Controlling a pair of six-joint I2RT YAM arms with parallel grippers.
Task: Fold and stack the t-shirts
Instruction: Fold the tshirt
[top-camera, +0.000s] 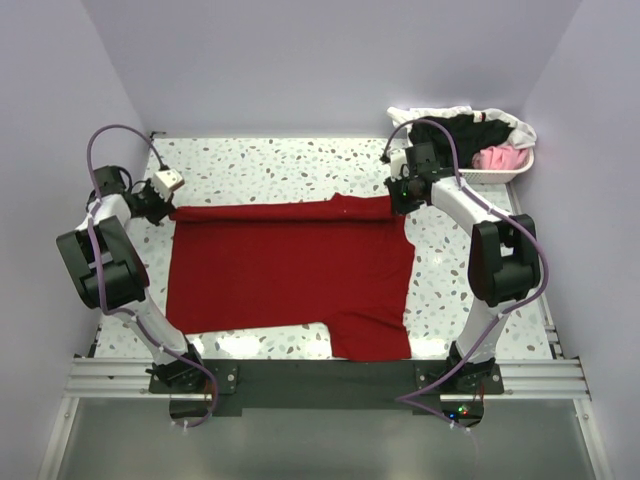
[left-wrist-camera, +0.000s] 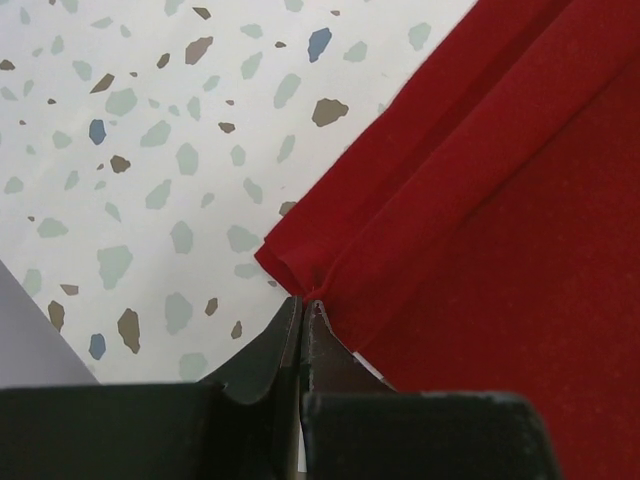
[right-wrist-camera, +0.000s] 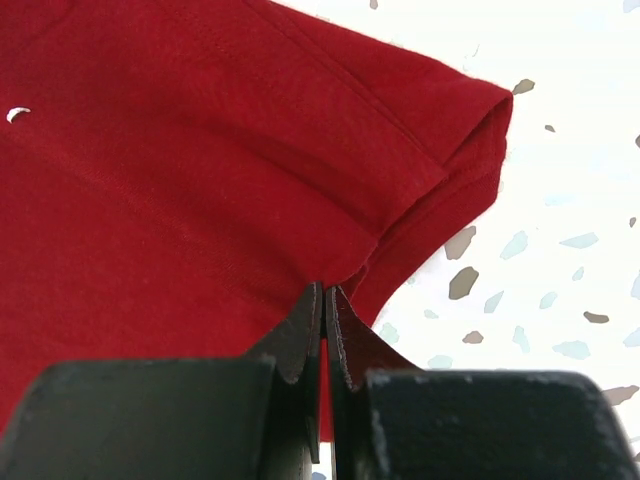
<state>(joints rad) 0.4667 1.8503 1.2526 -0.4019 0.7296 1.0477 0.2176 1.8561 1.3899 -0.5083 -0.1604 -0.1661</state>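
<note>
The first lengthwise fold of the dark red t-shirt (top-camera: 290, 265) looks to be in hand: the left gripper (left-wrist-camera: 303, 305) is closed tight on a hem corner bunched at its tips, with the cloth spreading away to its right. The right gripper (right-wrist-camera: 325, 295) is pinched shut on the sleeve's edge, the cuff just beyond and right of its tips. Next, I judge, both must open and let go of this edge. How many layers either pair of jaws holds is hard to tell, and the other shirts (top-camera: 478, 140), well behind the right gripper in the basket (top-camera: 505, 176), are a heap I can't count
</note>
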